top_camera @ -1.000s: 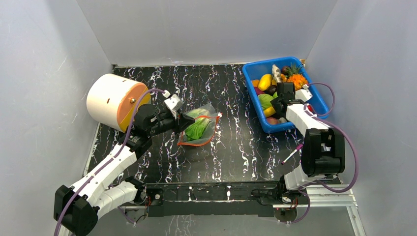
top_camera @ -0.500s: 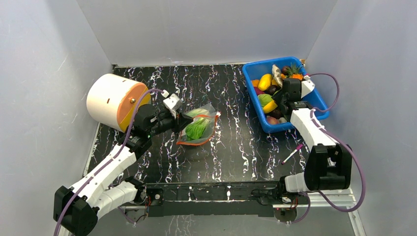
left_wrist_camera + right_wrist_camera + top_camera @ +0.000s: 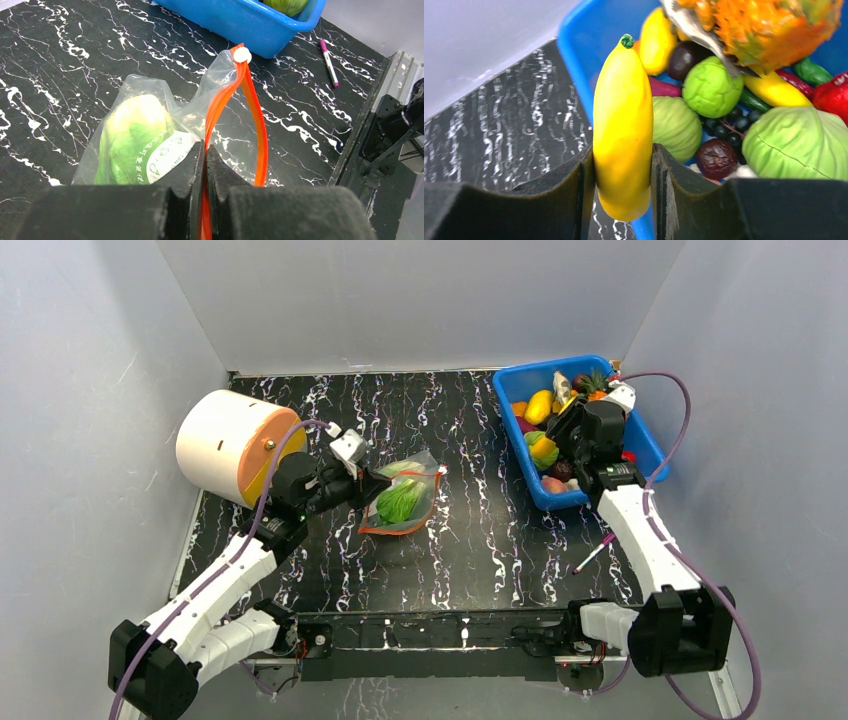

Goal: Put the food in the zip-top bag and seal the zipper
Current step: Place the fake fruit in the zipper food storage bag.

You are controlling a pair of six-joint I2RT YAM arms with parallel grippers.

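Note:
The clear zip-top bag (image 3: 405, 498) lies mid-table with a green cabbage-like leaf (image 3: 130, 135) inside. Its red-orange zipper (image 3: 227, 95) gapes open and has a white slider (image 3: 242, 55) at the far end. My left gripper (image 3: 372, 483) is shut on the near end of the zipper strip, shown pinched in the left wrist view (image 3: 204, 150). My right gripper (image 3: 556, 448) is over the blue bin (image 3: 560, 503). It is shut on a yellow banana-like piece (image 3: 623, 125), which is held upright above the bin's left rim.
The bin holds several more toy fruits and vegetables, including a cabbage (image 3: 796, 145) and a pineapple (image 3: 764, 30). A big white-and-orange cylinder (image 3: 235, 445) lies at the left, beside my left arm. A pink marker (image 3: 592, 553) lies near the front right.
The right arm's elbow has swung back toward the near right corner. Its wrist has risen over the bin, and the yellow piece has moved up with it. The left gripper and bag have barely moved.

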